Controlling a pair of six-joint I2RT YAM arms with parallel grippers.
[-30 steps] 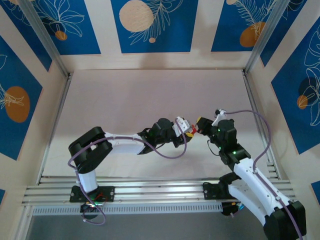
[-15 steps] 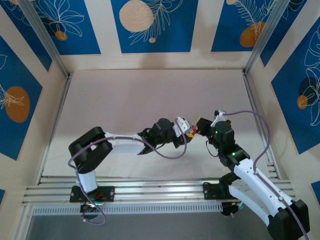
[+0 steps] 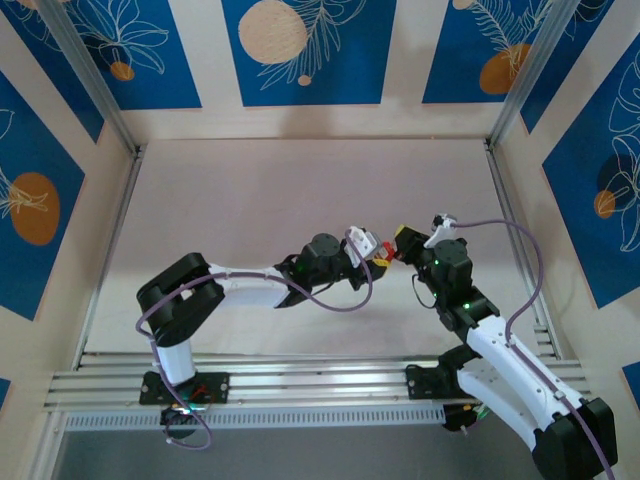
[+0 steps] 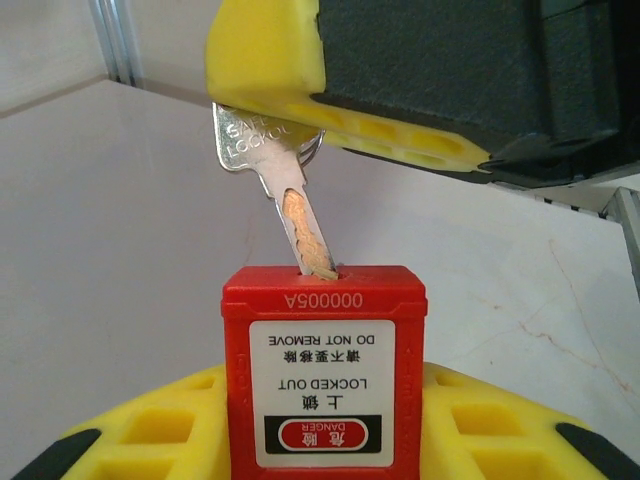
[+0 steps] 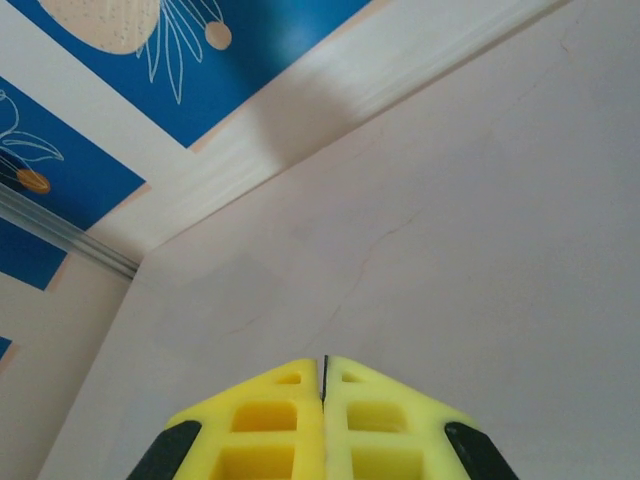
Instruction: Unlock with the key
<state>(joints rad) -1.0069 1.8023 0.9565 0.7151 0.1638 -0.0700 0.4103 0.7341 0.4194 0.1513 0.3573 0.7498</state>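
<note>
A red plastic padlock (image 4: 322, 370) with a white "LOCKED OUT" label stands between my left gripper's yellow fingers (image 4: 150, 425), keyhole end away from the camera. My left gripper (image 4: 322, 425) is shut on its body. The silvery key (image 4: 285, 195) slants down from the upper left, and its tip sits in the keyhole. Its head is pinched in my right gripper's yellow fingers (image 4: 265, 50). In the right wrist view my right gripper (image 5: 324, 375) is shut, with the key's thin dark edge between the pads. From above, the two grippers (image 3: 366, 244) (image 3: 402, 242) meet at the padlock (image 3: 381, 260) mid-table.
The pale table (image 3: 280, 200) lies open around the grippers and is walled by blue-patterned panels. Aluminium rails (image 3: 300, 380) run along the near edge. A purple cable (image 3: 520, 260) loops beside the right arm.
Both grippers have shifted slightly toward the far side together, with the key and padlock still joined. The left wrist has turned a little.
</note>
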